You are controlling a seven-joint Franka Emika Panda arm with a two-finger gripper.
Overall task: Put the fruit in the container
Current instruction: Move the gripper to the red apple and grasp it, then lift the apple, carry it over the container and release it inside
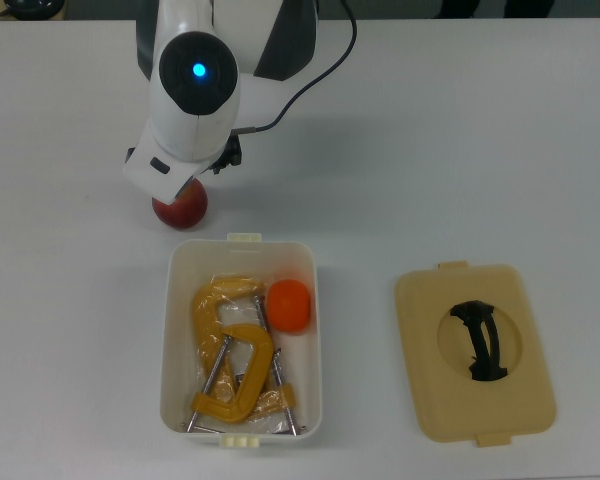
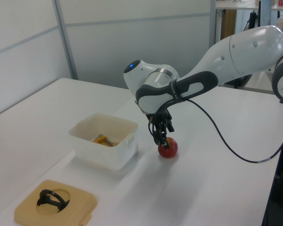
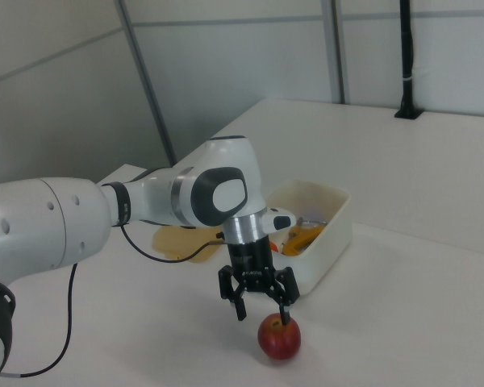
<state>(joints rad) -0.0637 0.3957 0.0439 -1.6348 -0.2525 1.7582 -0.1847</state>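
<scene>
Black two-finger gripper [image 3: 263, 310] spread wide, poised just above the dark red round fruit [image 3: 279, 338] — one fingertip at its top, nothing grasped. Fruit resting on the white table [image 1: 460, 150] just outside the white rectangular plastic tub [image 1: 176, 330] — bright orange round fruit [image 1: 289, 305] and yellow-orange metal clamps [image 1: 230, 365] inside.

I see a dark red fruit [image 1: 183, 207] on the white tabletop [image 1: 480, 150], a bright orange fruit [image 1: 289, 305] and yellow-orange clamps [image 1: 230, 360] in the white container [image 1: 242, 248], and a beige lid [image 1: 475, 352] with black handle [image 1: 480, 341].
</scene>
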